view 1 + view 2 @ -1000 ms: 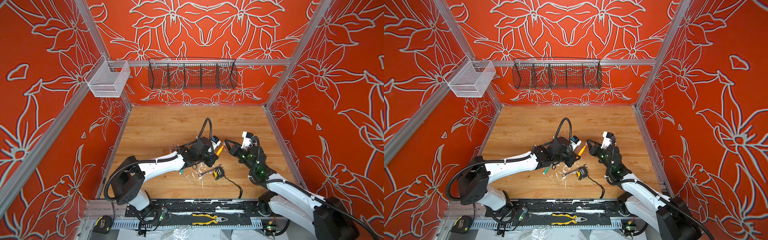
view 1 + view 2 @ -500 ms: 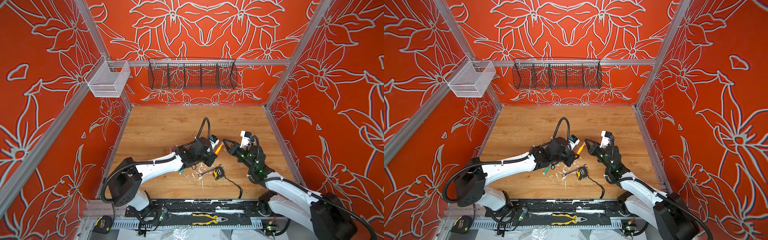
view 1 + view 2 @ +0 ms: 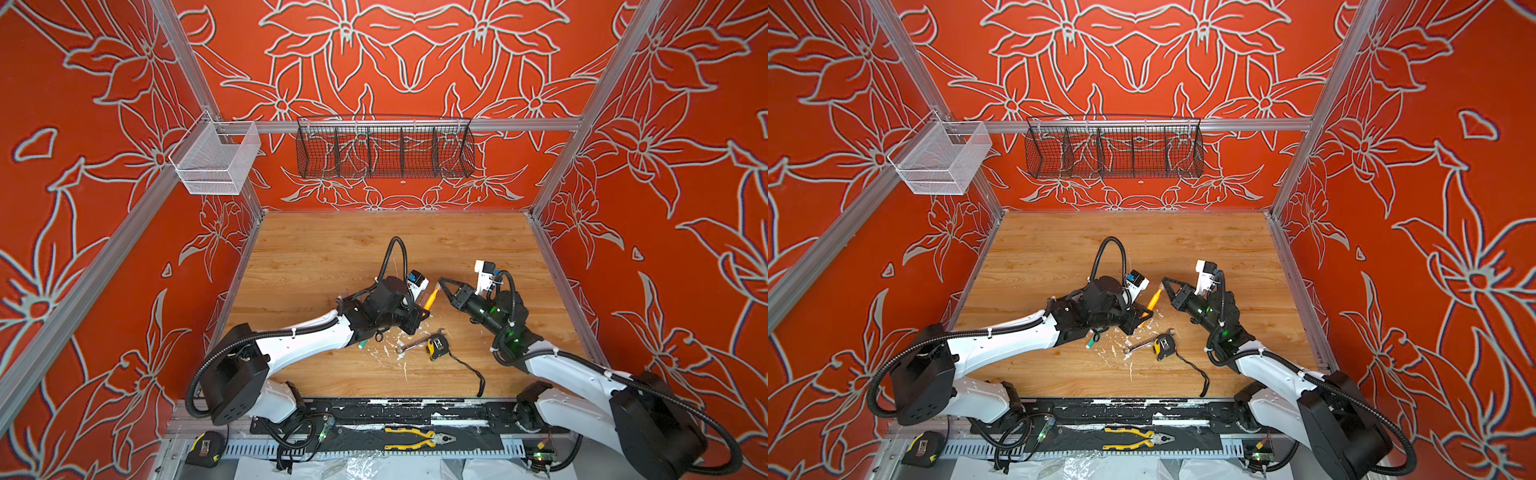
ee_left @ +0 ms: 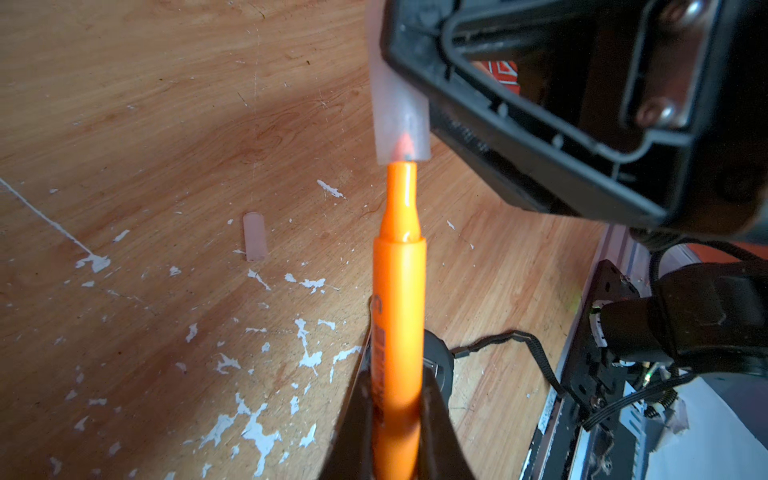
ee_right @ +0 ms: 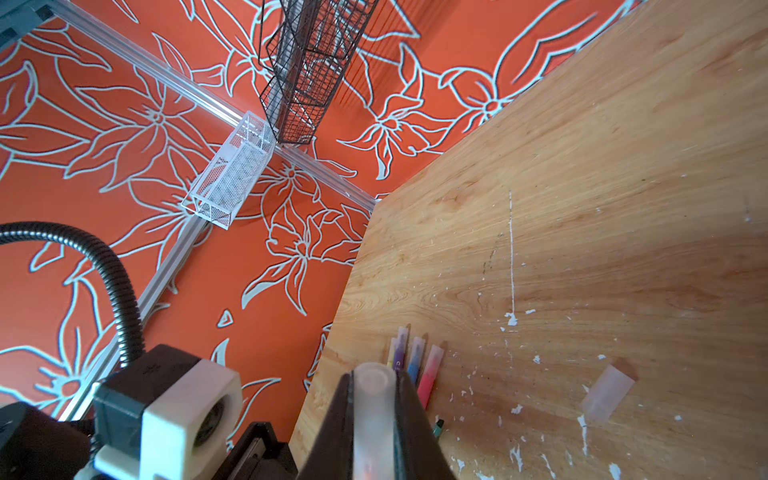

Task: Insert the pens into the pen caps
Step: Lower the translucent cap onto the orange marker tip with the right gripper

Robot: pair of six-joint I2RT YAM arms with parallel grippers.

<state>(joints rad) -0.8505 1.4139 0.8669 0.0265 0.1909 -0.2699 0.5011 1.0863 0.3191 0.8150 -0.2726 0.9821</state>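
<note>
My left gripper (image 4: 395,424) is shut on an orange pen (image 4: 399,291), which points up and away from it. My right gripper (image 5: 372,399) is shut on a whitish-clear pen cap (image 5: 372,415). In the left wrist view the cap (image 4: 399,116) sits over the pen's tip, with the orange nib just inside its mouth. Both top views show the two grippers meeting above the table's middle, at the pen (image 3: 430,299) (image 3: 1154,300). Purple, blue and pink pens (image 5: 415,357) lie side by side with caps on. A green pen (image 3: 362,344) lies under the left arm. A loose cap (image 4: 254,237) (image 5: 606,395) lies on the wood.
A silver wrench (image 3: 415,344) and a yellow-black tape measure (image 3: 436,347) with its cord lie just in front of the grippers. White paint flecks dot the wood. A black wire basket (image 3: 384,147) and a white mesh basket (image 3: 216,160) hang on the walls. Pliers (image 3: 419,436) rest on the front rail.
My right gripper has moved left with the cap until its mouth reached the orange pen's tip. The left arm has also moved left.
</note>
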